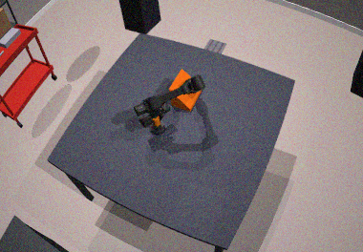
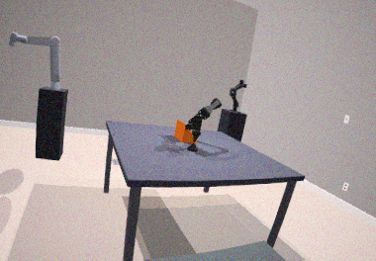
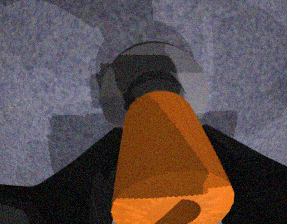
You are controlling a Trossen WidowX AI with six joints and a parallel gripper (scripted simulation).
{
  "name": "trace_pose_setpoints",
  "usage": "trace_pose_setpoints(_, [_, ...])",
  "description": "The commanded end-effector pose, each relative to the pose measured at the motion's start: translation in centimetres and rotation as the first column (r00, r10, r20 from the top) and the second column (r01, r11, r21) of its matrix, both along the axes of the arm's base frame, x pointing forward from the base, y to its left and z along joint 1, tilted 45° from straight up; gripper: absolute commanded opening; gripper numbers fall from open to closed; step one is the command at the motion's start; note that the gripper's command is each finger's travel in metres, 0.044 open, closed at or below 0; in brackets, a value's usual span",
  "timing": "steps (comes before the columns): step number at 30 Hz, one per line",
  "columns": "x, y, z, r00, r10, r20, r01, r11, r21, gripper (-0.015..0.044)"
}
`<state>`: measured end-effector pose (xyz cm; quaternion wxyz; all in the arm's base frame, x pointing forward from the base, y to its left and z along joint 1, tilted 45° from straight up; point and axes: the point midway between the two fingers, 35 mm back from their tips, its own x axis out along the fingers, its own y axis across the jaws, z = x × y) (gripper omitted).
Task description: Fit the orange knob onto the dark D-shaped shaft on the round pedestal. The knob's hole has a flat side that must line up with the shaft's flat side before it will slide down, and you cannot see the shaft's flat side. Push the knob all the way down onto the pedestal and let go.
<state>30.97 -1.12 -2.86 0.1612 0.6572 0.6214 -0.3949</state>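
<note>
The orange knob (image 1: 157, 120) (image 3: 156, 150) is held upright or nearly so; its near end shows a darker slot-like patch in the wrist view. My gripper (image 3: 161, 134) is shut on it, with a black finger on each side. The round grey pedestal (image 1: 157, 131) (image 2: 192, 148) (image 3: 110, 97) is below the knob. The dark shaft (image 3: 151, 84) shows in the wrist view just beyond the knob's far end, partly covered by it. The knob's hole and the shaft's flat side are hidden. I cannot tell whether the knob touches the shaft.
A large orange block (image 1: 181, 104) (image 2: 182, 131) stands beside the arm on the dark table (image 1: 229, 170) (image 2: 148, 168). The arm passes over the block in the top view. Shadows of the arm cross the table and the pedestal.
</note>
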Motion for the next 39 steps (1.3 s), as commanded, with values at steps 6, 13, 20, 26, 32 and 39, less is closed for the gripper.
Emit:
trace_pose_setpoints(6, [0.0,0.2,-0.2,1.0,-0.006,-0.002,0.006,1.0,0.001,0.0])
trace_pose_setpoints(13, [-0.2,0.7,-0.6,1.0,-0.002,0.001,0.002,1.0,0.001,0.0])
trace_pose_setpoints(20, [-0.2,1.1,-1.1,1.0,-0.002,0.001,0.002,1.0,0.002,0.0])
trace_pose_setpoints(26, [-0.2,1.2,-1.1,1.0,0.005,0.005,-0.004,1.0,-0.002,0.0])
trace_pose_setpoints(32, [-0.2,1.2,-1.1,1.0,0.005,0.005,-0.004,1.0,-0.002,0.0026])
trace_pose_setpoints(39, [-0.2,1.2,-1.1,1.0,0.005,0.005,-0.004,1.0,-0.002,0.021])
